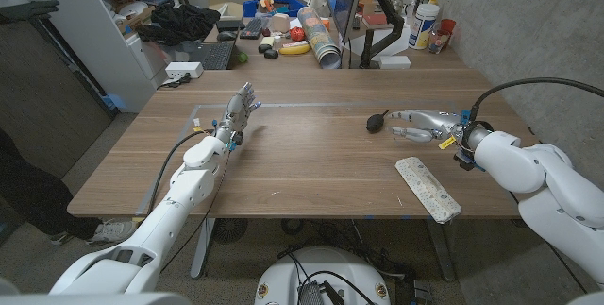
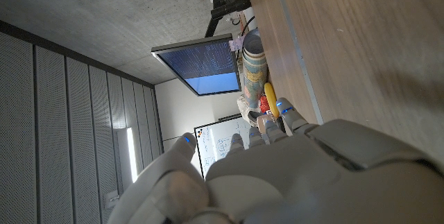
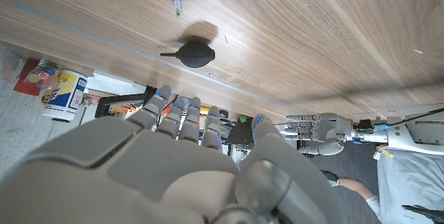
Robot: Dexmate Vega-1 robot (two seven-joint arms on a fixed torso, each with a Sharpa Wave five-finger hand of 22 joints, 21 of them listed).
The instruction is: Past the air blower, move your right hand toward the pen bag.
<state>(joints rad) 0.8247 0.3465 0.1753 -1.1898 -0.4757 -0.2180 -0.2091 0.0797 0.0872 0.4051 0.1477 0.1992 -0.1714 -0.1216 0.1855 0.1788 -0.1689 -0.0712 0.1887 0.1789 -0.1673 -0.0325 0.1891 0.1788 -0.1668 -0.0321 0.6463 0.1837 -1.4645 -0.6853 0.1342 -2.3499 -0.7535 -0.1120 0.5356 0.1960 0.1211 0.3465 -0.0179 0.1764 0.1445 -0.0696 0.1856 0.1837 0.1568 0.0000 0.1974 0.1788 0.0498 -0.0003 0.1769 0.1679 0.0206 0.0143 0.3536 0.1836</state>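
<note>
The black air blower [image 1: 377,122] lies on the wooden table [image 1: 311,168], right of centre, its nozzle pointing toward the right hand. My right hand [image 1: 423,124] hovers just to its right with fingers stretched toward it and nothing in them. In the right wrist view the air blower [image 3: 194,53] sits a short way beyond my right hand [image 3: 180,161]. The pen bag [image 1: 427,188], a pale patterned pouch, lies near the front right edge, nearer the robot than the right hand. My left hand [image 1: 238,114] stands at the table's left with fingers spread, holding nothing; the left wrist view shows the left hand [image 2: 277,175] from behind.
Behind the table stands a cluttered desk with a monitor [image 1: 343,3], a patterned cylinder [image 1: 317,42], a banana [image 1: 294,48], a laptop [image 1: 209,55] and bottles [image 1: 423,24]. A strip of clear tape [image 1: 302,105] runs across the far part of the table.
</note>
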